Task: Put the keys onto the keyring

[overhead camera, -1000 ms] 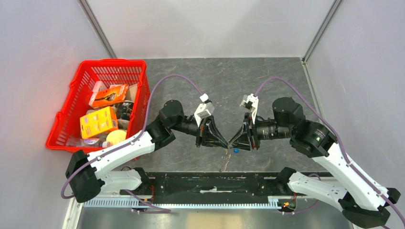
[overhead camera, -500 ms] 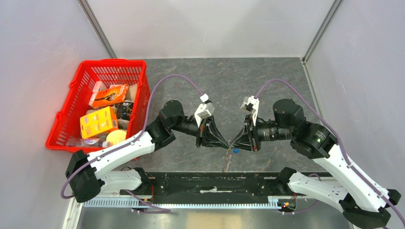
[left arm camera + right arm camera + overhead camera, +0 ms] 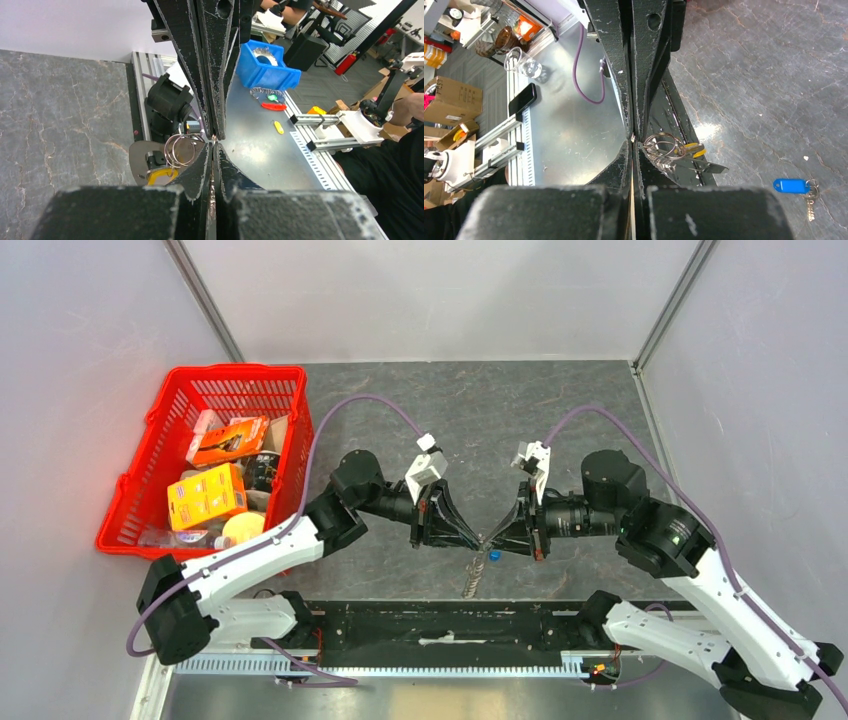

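Grey marbled table is sitting between plain pale walls, with the red basket of boxes parked far left and out of play. I'm holding both arms tip to tip over the near middle of the table.

My left gripper is pressed together and pinching the keyring at its edge. The ring bunch is hanging off the tips, clear of the table. My right gripper is pressed together too, nose touching the left one right at the ring. I can't tell if it's biting a coil or just butting against it.

The yellow key is hanging just beside the rings and looks threaded on, with a grey blade dangling below. The blue key is lying flat on the table, apart from the ring.

I'm reading this as mid-task: one key on, blue one pending. Next, I'm expecting one arm to be steadying the ring while the other frees up for the blue key and feeds its small silver ring into the split. It's fiddly and an easy slip.
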